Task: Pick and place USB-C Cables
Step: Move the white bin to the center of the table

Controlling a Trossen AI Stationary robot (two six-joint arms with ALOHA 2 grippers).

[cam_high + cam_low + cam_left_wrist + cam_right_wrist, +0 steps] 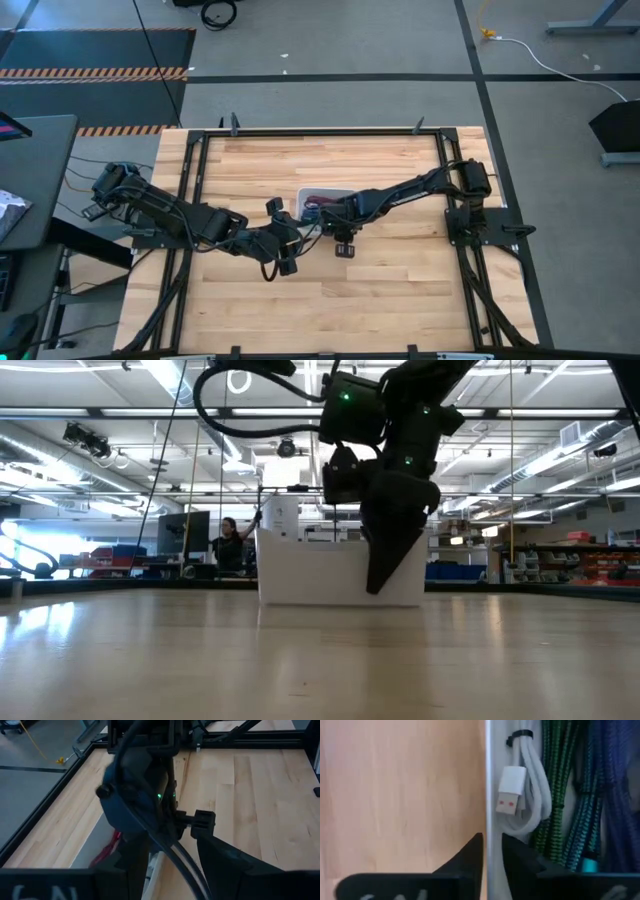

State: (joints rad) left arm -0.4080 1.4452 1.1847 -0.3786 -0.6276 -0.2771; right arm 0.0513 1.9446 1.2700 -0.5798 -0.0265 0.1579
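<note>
Both arms reach to the tray at mid-surface.

The left gripper (pixel 283 262) hangs high beside the tray (pixel 306 195), fingers spread, empty. The right gripper (pixel 491 851) points down over the tray's rim, fingers (pixel 470 855) barely parted, grasping nothing. The cables lie inside: white (pixel 532 800), green (pixel 560 780), teal (pixel 582 815), purple (pixel 617 785).

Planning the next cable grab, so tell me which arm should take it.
Right, probably. The right gripper hangs directly over the white tray's rim, fingers slightly apart, with the white cable and green cable just beyond. The left gripper hangs partly open high above the table beside the tray.
</note>
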